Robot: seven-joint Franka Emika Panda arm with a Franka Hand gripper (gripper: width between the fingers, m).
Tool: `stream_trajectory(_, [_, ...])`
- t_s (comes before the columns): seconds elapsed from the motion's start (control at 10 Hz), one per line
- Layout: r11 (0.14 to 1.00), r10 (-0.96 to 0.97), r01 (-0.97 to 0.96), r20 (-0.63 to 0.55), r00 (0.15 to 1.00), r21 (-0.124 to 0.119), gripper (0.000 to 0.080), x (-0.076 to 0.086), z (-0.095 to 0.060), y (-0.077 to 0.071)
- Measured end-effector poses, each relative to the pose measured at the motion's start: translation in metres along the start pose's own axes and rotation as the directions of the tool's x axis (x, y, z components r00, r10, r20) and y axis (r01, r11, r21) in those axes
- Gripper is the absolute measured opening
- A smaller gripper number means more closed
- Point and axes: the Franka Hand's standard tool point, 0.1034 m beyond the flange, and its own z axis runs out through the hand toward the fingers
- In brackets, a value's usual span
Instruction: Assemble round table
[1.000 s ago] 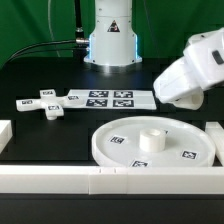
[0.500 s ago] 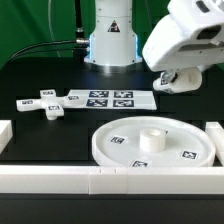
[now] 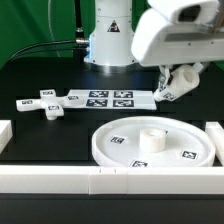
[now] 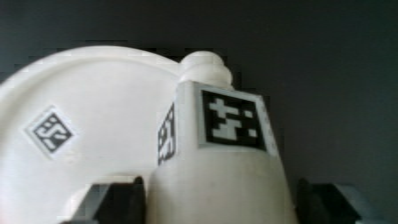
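Green backdrop stands behind a black counter point(image 3: 40, 75), with the arm's white base point(image 3: 110, 42) at its far edge. On the counter the large rimmed round disc point(image 3: 175, 130) lies flat near the front, toward the exterior view's right, a short raised hub point(image 3: 151, 138) at its middle and square tags on its face. The flat cross-shaped piece point(image 3: 45, 103) lies well apart from it at the exterior view's left, just beside the marker board point(image 3: 110, 98). Long white border rails point(image 3: 100, 180) run along the front and both sides. The end effector point(image 3: 176, 84) hangs tilted in the air above the marker board's right end in the exterior view, beyond the disc. The wrist view shows the cylinder leg point(image 4: 222, 150) gripped between its two dark fingers point(image 4: 111, 202), one on each side; the leg bears a square tag and ends in a narrower knob, with the disc point(image 4: 89, 100) out of focus behind it.
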Motion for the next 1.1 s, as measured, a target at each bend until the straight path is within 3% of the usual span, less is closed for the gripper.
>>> stream_trajectory(0.1, [1.000, -0.013, 0.012, -0.082, 0.997, -0.005, 0.0407, 0.006, -0.004, 0.006])
stream_trajectory(0.5, [0.999, -0.030, 0.023, -0.341, 0.940, -0.026, 0.0407, 0.014, -0.002, 0.007])
stream_trajectory(0.6, [1.000, -0.027, 0.018, -0.417, 0.908, -0.024, 0.0407, 0.016, -0.002, 0.007])
stream_trajectory(0.7, [1.000, 0.006, -0.006, -0.448, 0.894, 0.002, 0.0407, 0.016, -0.002, 0.015])
stream_trajectory(0.8, [1.000, 0.026, -0.027, -0.513, 0.858, 0.006, 0.0407, 0.020, -0.008, 0.027])
stream_trajectory(0.9, [0.999, 0.010, -0.026, -0.578, 0.816, -0.019, 0.0407, 0.020, -0.007, 0.026])
stream_trajectory(1.1, [0.999, 0.005, -0.027, -0.596, 0.803, -0.027, 0.0407, 0.017, -0.001, 0.027])
